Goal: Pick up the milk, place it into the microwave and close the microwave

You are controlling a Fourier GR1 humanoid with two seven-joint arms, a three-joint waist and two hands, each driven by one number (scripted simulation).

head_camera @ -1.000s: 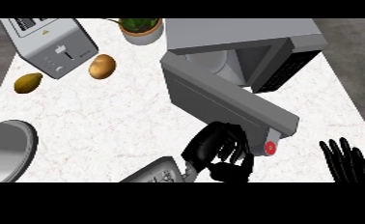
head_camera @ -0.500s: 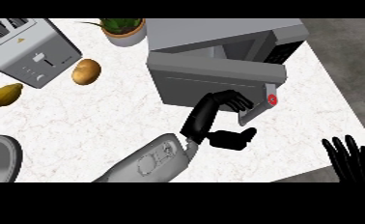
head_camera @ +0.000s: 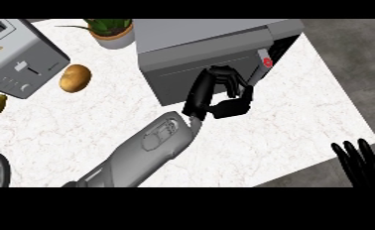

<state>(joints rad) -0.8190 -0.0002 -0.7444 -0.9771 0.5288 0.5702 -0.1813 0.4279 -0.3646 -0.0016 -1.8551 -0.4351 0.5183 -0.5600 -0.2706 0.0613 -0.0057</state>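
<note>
The grey microwave (head_camera: 212, 35) stands at the back of the counter, right of the middle. Its door (head_camera: 172, 78) is swung almost flat against the front, with a red button (head_camera: 268, 61) by its right edge. My left hand (head_camera: 214, 92) rests against the door's right half, fingers loosely bent, with nothing in them. The milk shows nowhere in view. My right hand (head_camera: 356, 162) rests open at the lower right edge, fingers up, off the counter.
A toaster (head_camera: 29, 60) stands at the far left, a brown potato (head_camera: 75, 77) beside it, and a potted plant (head_camera: 111, 31) at the back. The white counter (head_camera: 293, 120) ends in an edge running down the right side.
The microwave door has swung from wide open to almost shut, with my left hand following it up and toward the microwave. The right hand stays at the lower right edge.
</note>
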